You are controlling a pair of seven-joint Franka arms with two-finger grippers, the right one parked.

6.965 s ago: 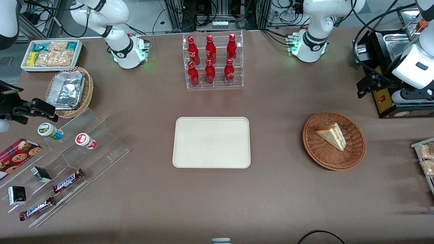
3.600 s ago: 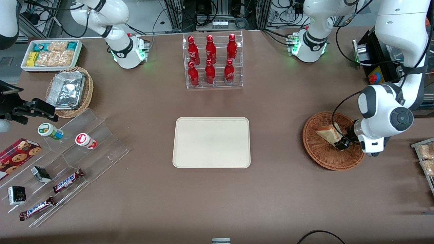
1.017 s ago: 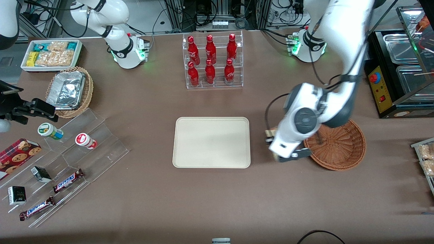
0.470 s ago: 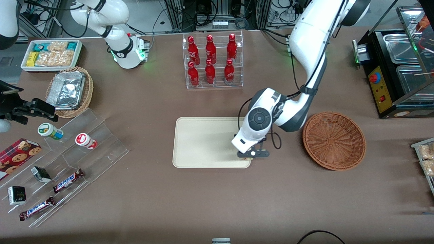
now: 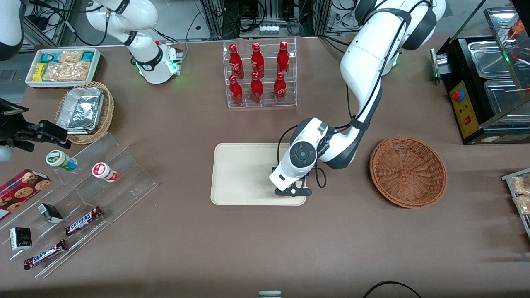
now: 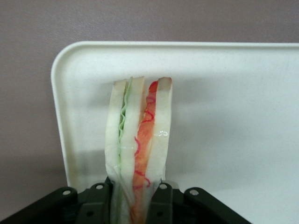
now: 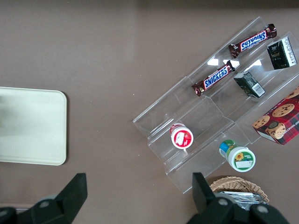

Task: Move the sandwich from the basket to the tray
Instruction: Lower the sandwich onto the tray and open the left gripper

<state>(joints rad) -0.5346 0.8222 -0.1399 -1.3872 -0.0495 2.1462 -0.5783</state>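
Note:
The sandwich [image 6: 138, 140], a pale wedge with green and red-orange filling, stands on edge between the black fingers [image 6: 160, 201] of my left gripper [image 6: 132, 205], which is shut on it. It hangs just above the cream tray [image 6: 233, 116], near one rounded corner. In the front view the gripper [image 5: 290, 191] is over the tray [image 5: 244, 174], at the corner nearest the camera on the basket's side, and the arm's wrist hides the sandwich. The reddish-brown wicker basket [image 5: 408, 171] sits beside the tray toward the working arm's end, with nothing in it.
A clear rack of red bottles [image 5: 259, 74] stands farther from the camera than the tray. Toward the parked arm's end are an acrylic stepped shelf with snacks [image 5: 83, 198], a tan wicker basket with a foil container [image 5: 85, 111] and a white bin of packets [image 5: 62, 66].
My gripper took hold of the sandwich in the basket, lifted it out and carried it sideways to over the tray's corner. The basket now holds nothing.

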